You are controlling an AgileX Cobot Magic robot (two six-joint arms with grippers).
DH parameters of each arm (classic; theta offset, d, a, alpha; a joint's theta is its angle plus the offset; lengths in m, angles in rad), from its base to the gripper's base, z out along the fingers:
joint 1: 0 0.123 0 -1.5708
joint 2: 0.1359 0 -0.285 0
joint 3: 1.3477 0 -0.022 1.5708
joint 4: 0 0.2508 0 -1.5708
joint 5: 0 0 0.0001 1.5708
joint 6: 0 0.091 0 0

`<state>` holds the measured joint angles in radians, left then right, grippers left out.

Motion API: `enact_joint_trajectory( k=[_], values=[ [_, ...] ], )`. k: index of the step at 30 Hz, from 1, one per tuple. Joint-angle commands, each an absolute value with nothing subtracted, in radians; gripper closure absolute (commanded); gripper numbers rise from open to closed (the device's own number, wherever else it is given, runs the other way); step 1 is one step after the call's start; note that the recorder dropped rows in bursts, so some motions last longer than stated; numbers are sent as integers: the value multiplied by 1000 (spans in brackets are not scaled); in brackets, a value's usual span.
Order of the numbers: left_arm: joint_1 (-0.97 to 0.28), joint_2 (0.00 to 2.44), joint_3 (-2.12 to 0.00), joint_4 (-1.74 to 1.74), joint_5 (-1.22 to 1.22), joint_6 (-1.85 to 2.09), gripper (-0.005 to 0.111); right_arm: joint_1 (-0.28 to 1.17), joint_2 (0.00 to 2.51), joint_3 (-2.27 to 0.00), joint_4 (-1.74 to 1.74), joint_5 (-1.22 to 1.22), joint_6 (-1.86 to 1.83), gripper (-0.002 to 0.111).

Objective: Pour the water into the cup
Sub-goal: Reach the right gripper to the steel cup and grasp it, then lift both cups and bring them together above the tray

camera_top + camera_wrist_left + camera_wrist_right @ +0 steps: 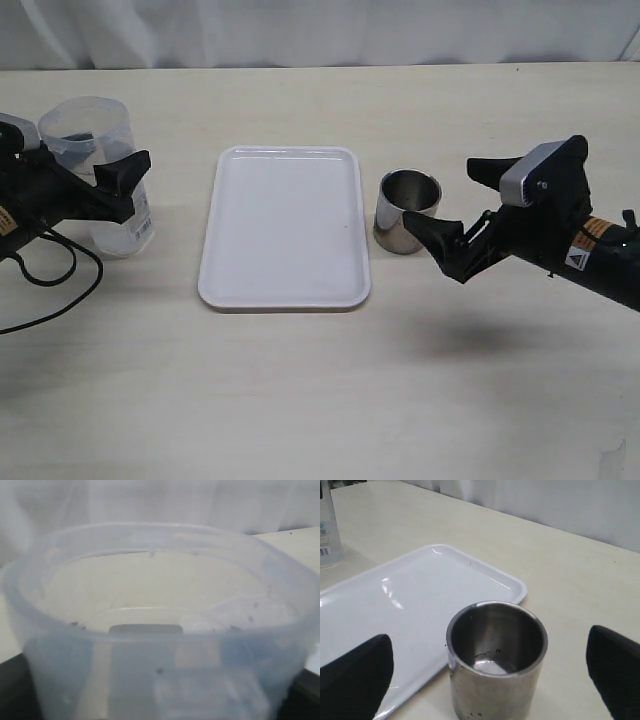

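Cup (407, 208) upright on the counter (300, 400), facing the right pincer (443, 195)
It stands just beside the white tray's (285, 290) right edge; the right pincer, spread wide and empty, has the cup lined up with its gap, untouched; the left pincer (110, 155) grips the plastic beaker (100, 120) left of the tray, its water (118, 238) barely visible.
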<state>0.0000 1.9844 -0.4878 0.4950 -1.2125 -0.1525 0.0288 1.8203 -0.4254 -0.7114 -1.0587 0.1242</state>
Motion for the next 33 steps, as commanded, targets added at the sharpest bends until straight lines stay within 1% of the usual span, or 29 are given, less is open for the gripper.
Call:
enact_joint_trajectory(
  k=[1, 11, 33],
  values=[
    [-1, 1987, -490, 504, -1221, -165, 107, 25, 1868, -447, -720, -1073, 118, 11],
    [-1, 1987, -490, 504, -1221, -165, 107, 25, 1990, -508, -729, -1109, 118, 11],
    [-1, 1987, -490, 504, -1221, -165, 107, 25, 2241, -730, -828, -1203, 132, 11]
  ],
)
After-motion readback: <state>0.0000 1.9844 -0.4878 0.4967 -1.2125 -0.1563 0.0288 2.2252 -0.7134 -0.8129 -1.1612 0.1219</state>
